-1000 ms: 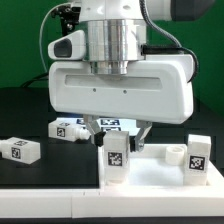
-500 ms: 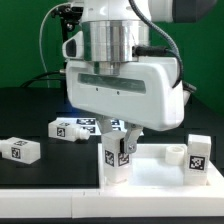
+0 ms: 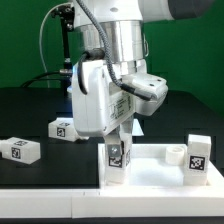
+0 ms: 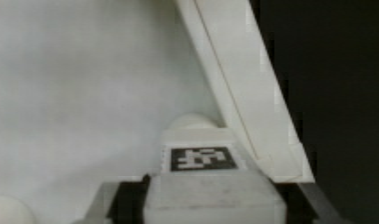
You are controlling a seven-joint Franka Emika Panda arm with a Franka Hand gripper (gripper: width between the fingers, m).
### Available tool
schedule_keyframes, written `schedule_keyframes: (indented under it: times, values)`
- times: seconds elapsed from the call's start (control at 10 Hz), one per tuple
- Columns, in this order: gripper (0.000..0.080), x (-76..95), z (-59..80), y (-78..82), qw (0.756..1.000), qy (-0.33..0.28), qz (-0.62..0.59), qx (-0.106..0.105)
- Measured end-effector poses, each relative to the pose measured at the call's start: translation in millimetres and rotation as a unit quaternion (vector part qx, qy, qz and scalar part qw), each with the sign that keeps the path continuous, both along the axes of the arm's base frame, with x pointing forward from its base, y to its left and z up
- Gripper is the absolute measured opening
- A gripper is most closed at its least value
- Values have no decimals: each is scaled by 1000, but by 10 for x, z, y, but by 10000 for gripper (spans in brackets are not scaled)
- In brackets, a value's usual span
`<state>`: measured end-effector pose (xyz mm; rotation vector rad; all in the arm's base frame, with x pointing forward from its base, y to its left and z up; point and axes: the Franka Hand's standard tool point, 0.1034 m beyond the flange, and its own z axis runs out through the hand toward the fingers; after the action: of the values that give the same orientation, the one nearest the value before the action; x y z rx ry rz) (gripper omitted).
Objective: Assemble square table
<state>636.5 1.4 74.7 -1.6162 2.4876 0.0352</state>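
Note:
The white square table top lies at the front of the exterior view, toward its right. One white tagged leg stands upright on the top's left corner. My gripper comes down from above and is shut on this leg. In the wrist view the leg sits between my two dark fingers, next to the top's raised rim. A second leg stands upright at the top's right corner, beside a round socket.
Two loose tagged legs lie on the black table: one at the exterior view's far left, one further back. The marker board peeks out behind my hand. A black cable hangs at the back left.
My hand has turned about its vertical axis, from broad side facing the camera to narrow side. The gripped leg has stayed at the top's left corner and turned with it.

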Motion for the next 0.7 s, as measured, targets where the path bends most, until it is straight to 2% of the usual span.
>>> schedule_keyframes:
  times: [0.2,0.3,0.4,0.5,0.7]
  values:
    - [285,0,-1,1,1000,-3,24,-3]
    - [519,-1,-6,14,994,-13,103,-22]
    - [519,-2,3,43,980,-27,192,-36]
    - [621,12,34,72,956,-38,287,-50]
    - [642,13,32,67,937,-43,342,-59]
